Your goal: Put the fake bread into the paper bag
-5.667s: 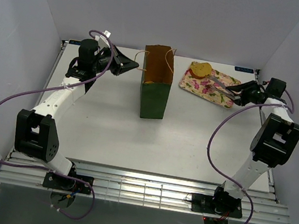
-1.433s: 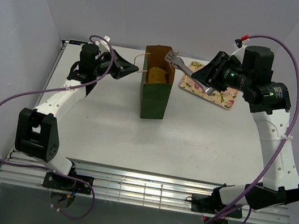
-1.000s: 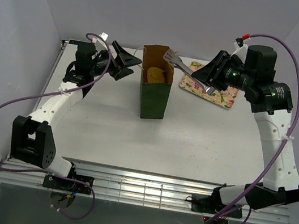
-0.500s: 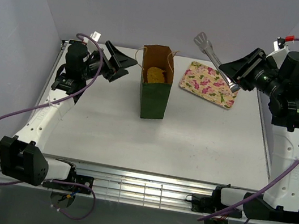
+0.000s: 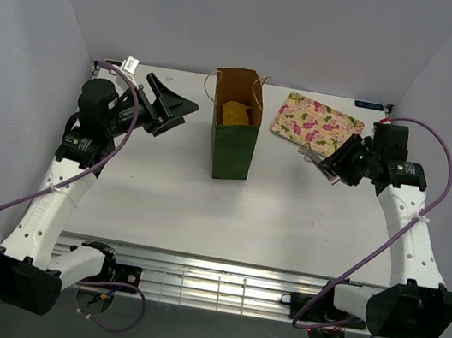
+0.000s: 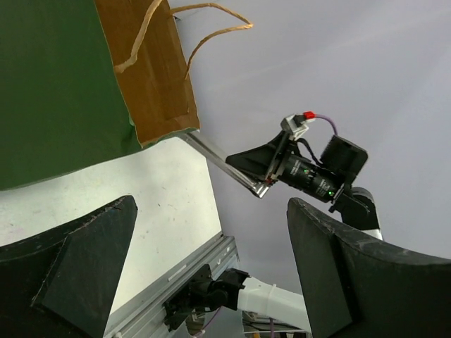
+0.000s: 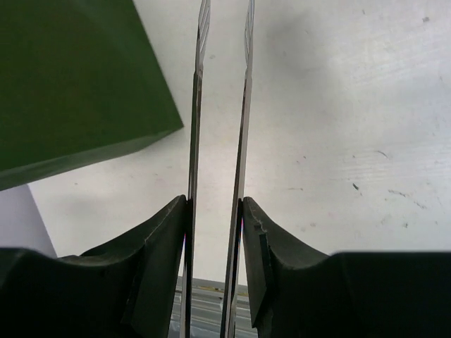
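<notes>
Far middle of the surface: tall dark-green paper bag with brown kraft lining (image 5: 233, 148), upright, mouth open. Golden-brown fake bread (image 5: 235, 114) lies inside it, below the rim; only one lump shows, so the piece count cannot be told. Flat floral-patterned tray (image 5: 316, 123), toward the far right corner, carries no bread.

Right gripper (image 5: 337, 164) is clamped on thin metal tongs (image 7: 244, 84), well above the surface just off the tray's near edge, tips pointing toward the bag. The blades sit close together with nothing between them. Left gripper (image 5: 176, 107) is spread wide and empty, apart from the bag's left side.

Judgement: loading looks done, and what is left is parking the tongs. To do this well, keep the tips clear of the bag wall and the tray edge, move low and slowly, and release only once the tongs rest flat. The left arm should stay off the handles, since the bag looks light enough to tip.

View differences: only the top camera looks down into the bag and onto the bare tray. The right wrist camera alone shows the empty gap between the blades. The left wrist camera gives the bag's tan loop handles from the side, with the far arm behind them.
</notes>
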Tool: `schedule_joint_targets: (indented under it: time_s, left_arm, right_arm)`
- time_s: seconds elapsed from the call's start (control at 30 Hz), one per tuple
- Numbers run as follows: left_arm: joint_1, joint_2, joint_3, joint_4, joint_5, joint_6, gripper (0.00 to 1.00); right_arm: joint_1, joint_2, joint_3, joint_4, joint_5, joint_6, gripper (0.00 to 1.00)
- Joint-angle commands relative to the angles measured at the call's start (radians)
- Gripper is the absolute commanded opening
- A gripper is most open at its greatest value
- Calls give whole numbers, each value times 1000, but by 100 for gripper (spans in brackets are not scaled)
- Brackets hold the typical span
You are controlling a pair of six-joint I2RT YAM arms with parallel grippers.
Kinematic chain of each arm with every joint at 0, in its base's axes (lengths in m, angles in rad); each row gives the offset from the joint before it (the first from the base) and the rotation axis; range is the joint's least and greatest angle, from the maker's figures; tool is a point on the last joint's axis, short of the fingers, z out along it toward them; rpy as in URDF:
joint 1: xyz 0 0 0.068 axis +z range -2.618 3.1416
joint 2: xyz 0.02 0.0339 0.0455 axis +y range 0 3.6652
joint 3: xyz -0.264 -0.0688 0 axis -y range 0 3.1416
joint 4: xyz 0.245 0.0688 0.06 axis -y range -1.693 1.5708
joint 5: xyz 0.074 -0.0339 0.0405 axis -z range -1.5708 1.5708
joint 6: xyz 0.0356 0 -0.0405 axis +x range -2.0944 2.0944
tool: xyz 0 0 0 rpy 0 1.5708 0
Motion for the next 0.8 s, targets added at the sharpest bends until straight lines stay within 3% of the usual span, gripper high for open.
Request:
schedule_joint_targets:
  time_s: [0.0,0.17,0.6,0.77]
  left_arm:
    - [5,-54,-24,-50,9,23,98]
    - [5,-95,-78,-56,32,12,98]
    - [5,-144,-103,-55,35,4,98]
    - [3,-151,-100,-67,33,9,98]
  right_arm:
    - [2,-41,-71,109,42,1,42]
    - [36,-12,-115,113,102,-38,42]
    - [275,84,-259,221,346,-75,44]
    - [321,134,-312,232,369,-61,46]
